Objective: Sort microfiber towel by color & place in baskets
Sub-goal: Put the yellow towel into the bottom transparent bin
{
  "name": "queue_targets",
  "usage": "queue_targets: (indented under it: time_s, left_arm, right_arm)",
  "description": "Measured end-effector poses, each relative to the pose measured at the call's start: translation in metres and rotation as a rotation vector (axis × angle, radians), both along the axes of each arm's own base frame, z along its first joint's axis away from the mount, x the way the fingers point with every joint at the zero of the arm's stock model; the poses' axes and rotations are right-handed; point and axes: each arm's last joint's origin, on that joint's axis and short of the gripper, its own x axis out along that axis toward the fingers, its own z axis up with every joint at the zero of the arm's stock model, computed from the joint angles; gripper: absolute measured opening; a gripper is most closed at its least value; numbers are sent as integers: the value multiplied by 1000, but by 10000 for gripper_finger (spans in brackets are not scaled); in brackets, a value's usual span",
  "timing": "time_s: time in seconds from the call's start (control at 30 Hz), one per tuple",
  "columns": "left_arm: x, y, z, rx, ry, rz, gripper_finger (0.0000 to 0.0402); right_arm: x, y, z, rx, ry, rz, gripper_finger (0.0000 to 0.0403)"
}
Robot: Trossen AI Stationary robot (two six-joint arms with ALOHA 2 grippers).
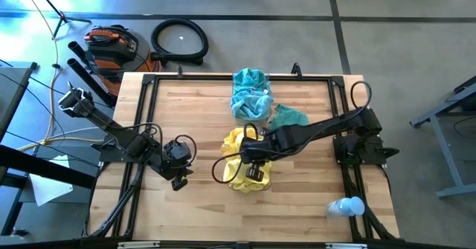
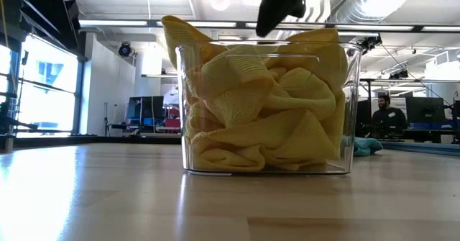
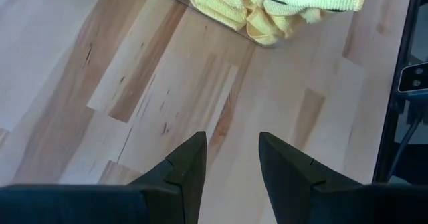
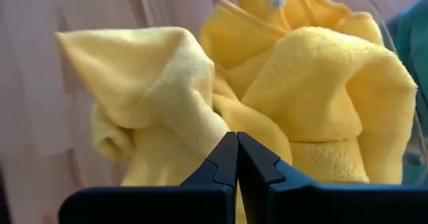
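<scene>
The right end effector (image 4: 237, 158), fingers pressed together and empty, hangs just above the yellow towels (image 2: 266, 111) filling the basket (image 2: 267, 167), while the left end effector (image 3: 231, 158), parted and empty, waits over bare desk (image 3: 134, 83) beside them.

The table (image 1: 201, 123) was pale wood planks, smooth with a faint sheen. The yellow towels (image 2: 266, 111) were soft, fuzzy cloth with a ribbed weave. Their basket (image 2: 183, 111) was clear, glossy plastic. The right claw (image 4: 237, 158) looked like matt black plastic.
</scene>
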Motion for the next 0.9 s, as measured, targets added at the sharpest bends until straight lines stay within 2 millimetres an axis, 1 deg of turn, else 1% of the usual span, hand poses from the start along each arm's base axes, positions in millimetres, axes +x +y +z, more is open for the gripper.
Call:
queue_targets:
  time_s: [0.07,0.17,0.27,0.3,0.4,0.57,0.67,0.77,0.9]
  left_arm:
    - [0,0,0,3,0,-4,124]
    - [0,0,0,20,-1,-29,124]
    - [0,0,0,35,-2,-47,124]
    - [0,0,0,36,-3,-46,124]
    - [0,0,0,38,-3,-45,124]
    - [0,0,0,39,-3,-44,124]
    - [0,0,0,36,-4,-40,124]
    - [0,0,0,33,-4,-35,124]
    - [0,0,0,19,-4,-14,124]
  right_arm:
    - [1,0,-4,-27,-10,-7,0]
    - [9,0,-9,-80,-101,0,0]
    - [19,-2,-21,-57,-164,23,0]
    - [22,-4,-28,-30,-169,32,0]
    - [28,-9,-58,12,-119,39,0]
    - [35,-16,-105,-19,3,40,0]
    - [40,-17,-127,-41,56,65,0]
    - [45,-17,-139,-53,67,85,0]
    - [46,-16,-138,-52,52,83,0]
